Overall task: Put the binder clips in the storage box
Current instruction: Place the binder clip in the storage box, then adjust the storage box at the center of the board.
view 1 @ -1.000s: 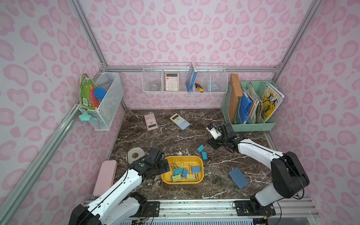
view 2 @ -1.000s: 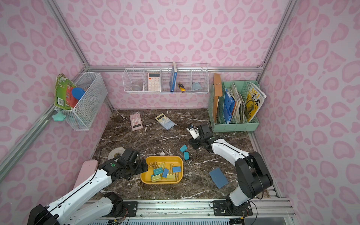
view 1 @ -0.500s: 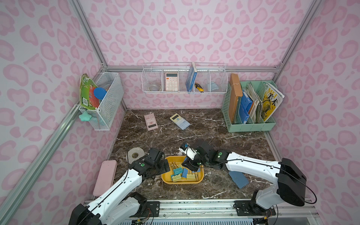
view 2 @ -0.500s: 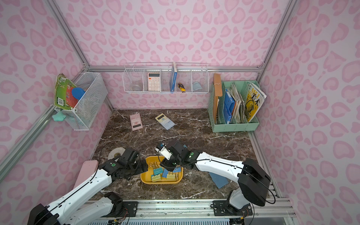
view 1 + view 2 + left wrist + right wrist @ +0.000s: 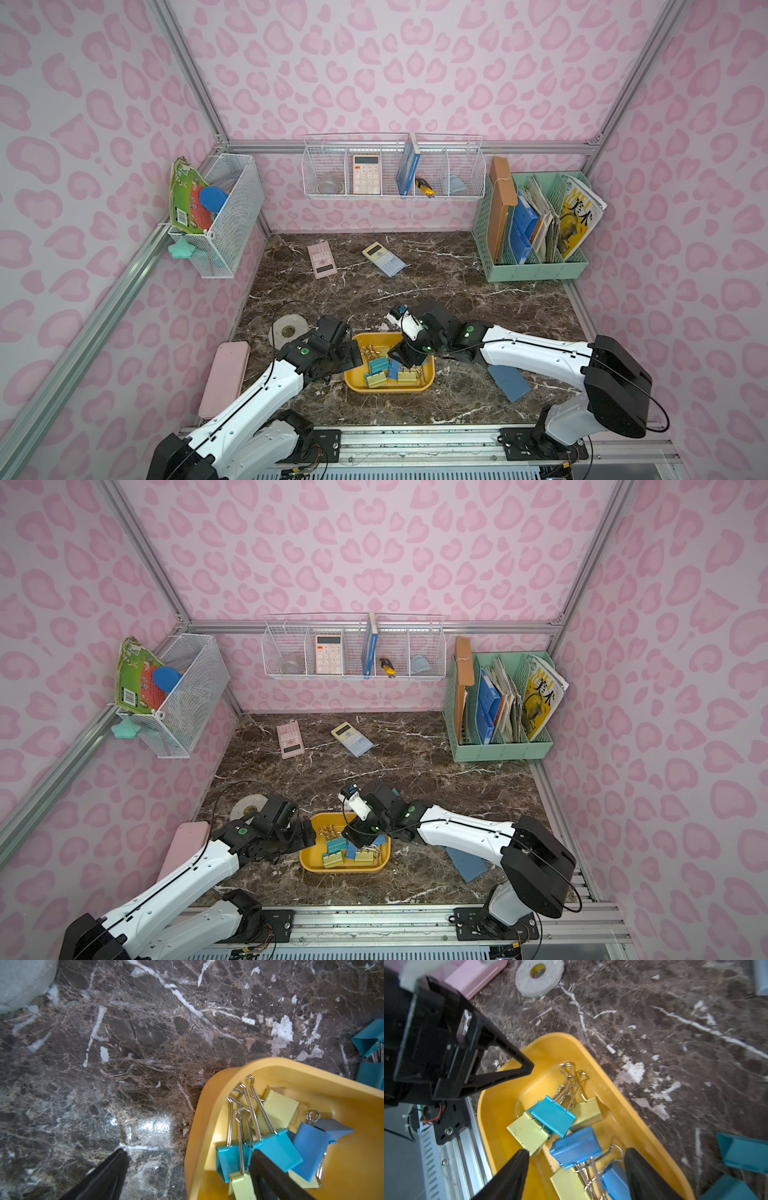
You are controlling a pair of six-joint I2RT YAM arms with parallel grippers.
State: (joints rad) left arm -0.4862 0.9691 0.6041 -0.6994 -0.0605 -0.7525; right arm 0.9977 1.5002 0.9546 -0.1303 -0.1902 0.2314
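Note:
The storage box (image 5: 390, 388) (image 5: 340, 869) is a shallow yellow tray near the table's front. Several binder clips (image 5: 376, 376) (image 5: 334, 856) in teal, blue and pale yellow lie piled inside. My right gripper (image 5: 405, 359) (image 5: 577, 1151) hangs open over the tray. The blue clips lie in the tray below its fingers, which are empty. Two teal clips (image 5: 745, 1155) (image 5: 369, 1041) lie on the marble just outside the tray, hidden in both top views. My left gripper (image 5: 351, 356) (image 5: 189, 1152) is open astride the tray's left rim (image 5: 207, 1105), gripping nothing.
A flat blue pad (image 5: 509, 382) lies under the right forearm. A pink case (image 5: 224, 378) and a tape roll (image 5: 289, 330) sit left of the tray. Two calculators (image 5: 321, 259) (image 5: 383, 258) lie farther back. A green file organizer (image 5: 536, 266) stands back right, with wire baskets on the walls.
My right arm swung from the table's middle right to over the tray, then its jaws opened wider. The left arm has not moved.

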